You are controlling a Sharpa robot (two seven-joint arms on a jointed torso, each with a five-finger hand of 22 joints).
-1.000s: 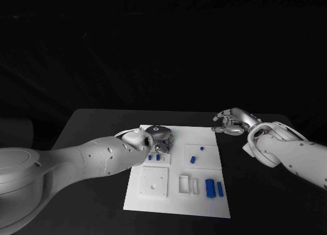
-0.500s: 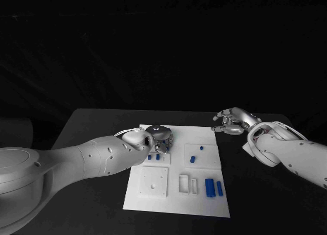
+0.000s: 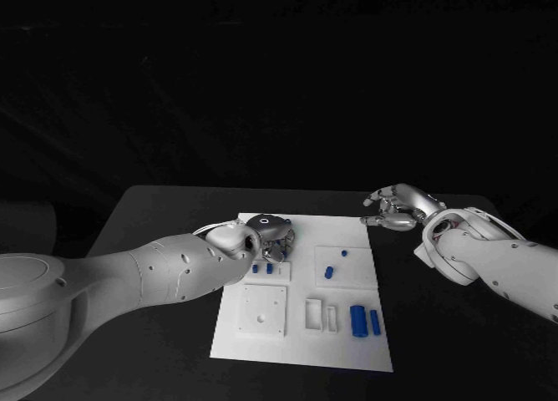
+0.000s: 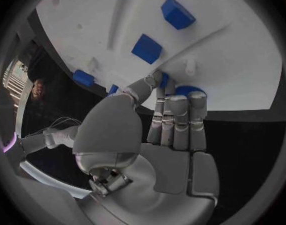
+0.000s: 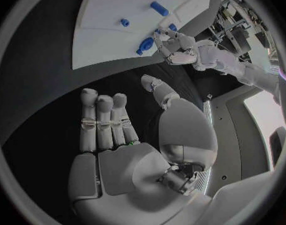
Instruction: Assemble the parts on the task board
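Observation:
The white task board (image 3: 301, 334) lies in the middle of the black table. My left hand (image 3: 267, 235) hovers over its far left part, fingers curled together. In the left wrist view the thumb and fingertips (image 4: 179, 102) pinch a blue part (image 4: 188, 90) just above the board (image 4: 243, 60). My right hand (image 3: 398, 209) hangs over the bare table past the board's far right corner, with its fingers (image 5: 104, 120) apart and nothing in them. Two long blue parts (image 3: 365, 321) lie at the near right. Small blue parts (image 3: 330, 271) lie on a raised plate mid-board.
Two small blue blocks (image 3: 267, 269) sit just near my left hand. A square white plate (image 3: 263, 310) and a slotted white block (image 3: 317, 312) stand on the board's near half. Black table (image 3: 159, 217) surrounds the board on all sides.
My left hand's fingers have drawn in slightly over the board's far left. The right hand has stayed where it was.

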